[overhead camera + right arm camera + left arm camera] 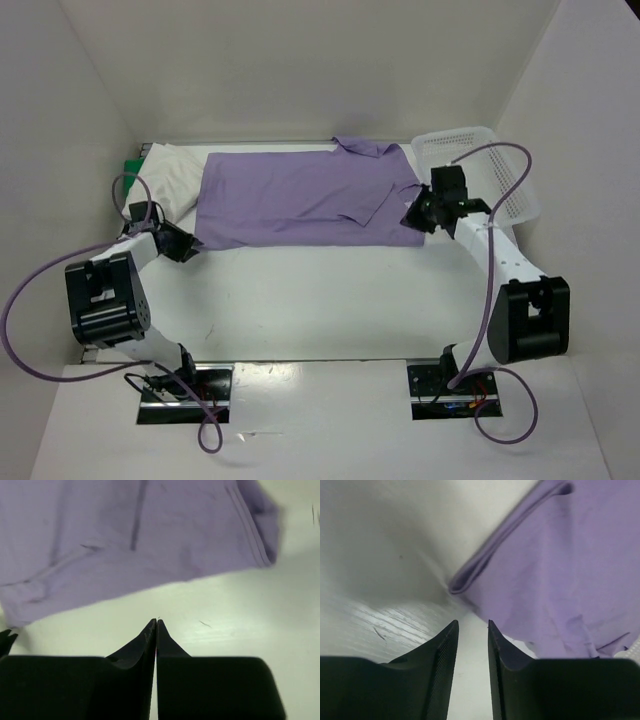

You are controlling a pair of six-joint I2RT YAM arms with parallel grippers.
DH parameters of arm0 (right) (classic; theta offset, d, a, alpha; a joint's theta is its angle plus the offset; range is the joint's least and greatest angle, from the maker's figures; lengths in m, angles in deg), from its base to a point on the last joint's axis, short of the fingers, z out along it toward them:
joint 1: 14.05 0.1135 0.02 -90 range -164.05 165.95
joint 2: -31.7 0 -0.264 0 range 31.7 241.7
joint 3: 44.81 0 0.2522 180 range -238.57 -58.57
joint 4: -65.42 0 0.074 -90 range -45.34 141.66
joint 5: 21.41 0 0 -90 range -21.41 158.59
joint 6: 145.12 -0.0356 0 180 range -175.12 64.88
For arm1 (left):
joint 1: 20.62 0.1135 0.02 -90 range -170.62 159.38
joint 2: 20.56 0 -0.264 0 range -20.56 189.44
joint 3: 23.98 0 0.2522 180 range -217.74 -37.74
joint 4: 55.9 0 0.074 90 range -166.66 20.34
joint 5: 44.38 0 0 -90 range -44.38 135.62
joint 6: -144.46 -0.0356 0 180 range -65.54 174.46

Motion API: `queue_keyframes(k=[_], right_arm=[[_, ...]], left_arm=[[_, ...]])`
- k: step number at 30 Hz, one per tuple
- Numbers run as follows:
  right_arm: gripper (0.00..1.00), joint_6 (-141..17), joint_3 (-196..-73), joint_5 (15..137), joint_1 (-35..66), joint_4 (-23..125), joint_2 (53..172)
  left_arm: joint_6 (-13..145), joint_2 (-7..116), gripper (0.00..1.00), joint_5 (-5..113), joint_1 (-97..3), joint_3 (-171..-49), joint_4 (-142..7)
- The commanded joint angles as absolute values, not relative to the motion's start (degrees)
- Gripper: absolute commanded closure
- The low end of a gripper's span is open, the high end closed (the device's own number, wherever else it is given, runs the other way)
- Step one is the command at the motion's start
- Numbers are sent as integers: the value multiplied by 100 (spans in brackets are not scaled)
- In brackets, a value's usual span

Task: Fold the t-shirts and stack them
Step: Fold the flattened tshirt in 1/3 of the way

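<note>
Three t-shirts lie near the top of the top view. The purple t-shirt (300, 195) is spread flat beside the white t-shirt (172, 175), and the green t-shirt (132, 167) peeks out at the far left. One basket (520, 195) sits at the upper right. The left gripper (472, 625) is a little open and holds nothing. It sits by the purple shirt's lower left corner. The right gripper (156, 622) is pinched closed on nothing, just off the lower right edge. Bare worktop (320, 290) stretches below.

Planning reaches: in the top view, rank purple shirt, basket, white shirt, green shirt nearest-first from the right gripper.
1. Purple shirt, beside the right gripper.
2. Basket, just behind it.
3. White shirt, far left.
4. Green shirt, far-left corner.
</note>
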State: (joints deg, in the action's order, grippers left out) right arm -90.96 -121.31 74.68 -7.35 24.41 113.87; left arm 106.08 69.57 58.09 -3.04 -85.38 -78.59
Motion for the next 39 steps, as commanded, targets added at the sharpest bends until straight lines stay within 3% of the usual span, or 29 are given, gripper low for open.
queue_keyframes(k=[1,3,6,8,10,14,17,22,28,33,36,39], right_arm=[[95,-9370,-11545,7545,-772,2774,11282],[90,-9371,-11333,7431,-772,2827,11203],[68,-9423,-11166,7124,-824,2880,11220],[61,-9423,-11034,6825,-825,2942,11412],[56,-9484,-10981,6658,-825,2995,11597],[54,-9661,-10928,6236,-825,3153,12037],[54,-9792,-10980,6165,-825,3337,12371],[53,-9854,-11157,5955,-825,3609,12845],[59,-9959,-11403,5814,-825,3715,13075],[58,-9899,-11481,5752,-825,3750,13118],[72,-9836,-12026,5866,-825,3286,13548],[96,-9775,-12088,5867,-825,3179,13716]], left_arm=[[10658,7233,64,5950,-252,-8538,-7661],[10781,7287,65,5828,-252,-8486,-7600],[10913,7489,65,5757,-252,-8485,-7327],[11044,7646,66,5757,-252,-8485,-7178],[11045,7761,76,5757,-252,-8643,-7063],[10852,7937,95,5810,-252,-8784,-7063],[10790,7990,100,5810,-190,-8723,-7063],[10728,7990,100,5863,-137,-8670,-7063],[10623,7938,100,5915,-137,-8617,-7116],[10623,7885,100,5915,-137,-8556,-7116],[10623,7885,100,5967,-137,-8556,-7116],[10623,7885,100,5968,-137,-8556,-7116]])
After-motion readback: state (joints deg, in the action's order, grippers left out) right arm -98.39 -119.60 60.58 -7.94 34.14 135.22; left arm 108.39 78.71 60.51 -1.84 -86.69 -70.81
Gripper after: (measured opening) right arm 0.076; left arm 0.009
